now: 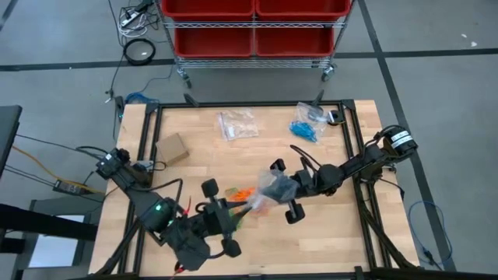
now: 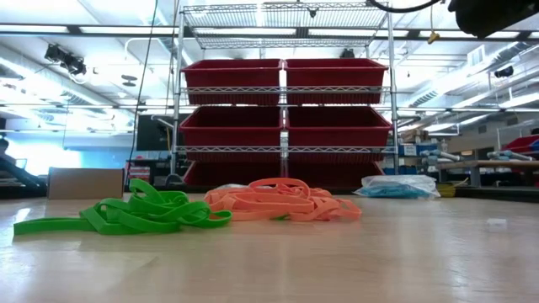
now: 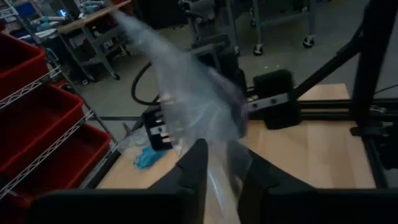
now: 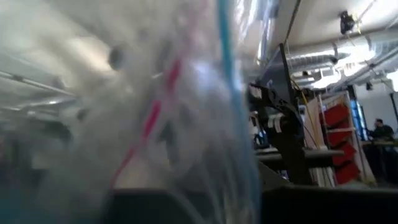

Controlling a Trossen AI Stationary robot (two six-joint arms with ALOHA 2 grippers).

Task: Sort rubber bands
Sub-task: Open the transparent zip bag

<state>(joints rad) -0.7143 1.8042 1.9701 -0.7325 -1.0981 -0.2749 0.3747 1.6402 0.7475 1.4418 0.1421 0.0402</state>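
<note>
Left claw (image 1: 243, 208) sits near the desk's (image 1: 202, 167) front edge, its fingers (image 3: 194, 169) opening around the lower edge of a clear bag (image 1: 270, 187) that rises between the two arms. To the left of that bag, toward the desk's left rail, a small cardboard box (image 1: 172, 148) lies flat. Just beside the bag's lower left, under it, orange rubber bands (image 1: 246, 192) lie in a clump on the wood with a few green bands (image 1: 231, 190) touching them; the low view shows the green heap (image 2: 135, 215) and the orange heap (image 2: 282, 200) side by side and touching. Behind the bag, toward the far edge, a second clear bag (image 1: 237, 124) lies flat. Right claw (image 1: 282, 189) is at the bag's right side, pressed into the plastic (image 4: 155, 93); I cannot tell whether its fingers grip it. Far right of the bag, near the back corner, a bag of blue bands (image 1: 307, 127) rests on the desk. Beyond the desk stands a rack of red bins (image 1: 253, 27).
</note>
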